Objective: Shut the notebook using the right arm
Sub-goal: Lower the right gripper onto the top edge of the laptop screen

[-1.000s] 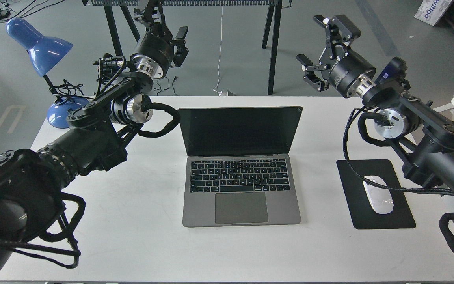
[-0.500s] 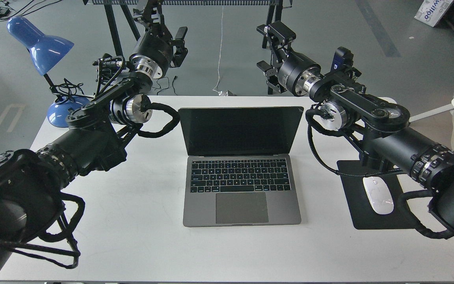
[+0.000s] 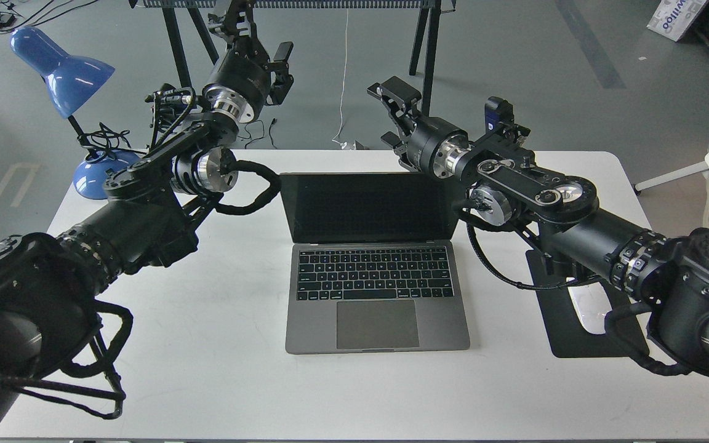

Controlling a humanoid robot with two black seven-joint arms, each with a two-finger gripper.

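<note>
Reach behind the notebook's (image 3: 378,258) lid

Right gripper (image 3: 388,120), fingers spread, at lid's one o'clock; should hook the top edge, then press toward six o'clock.

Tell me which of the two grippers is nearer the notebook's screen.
The right gripper, just above the screen's top right edge of the notebook; the left gripper hangs farther left.
</note>
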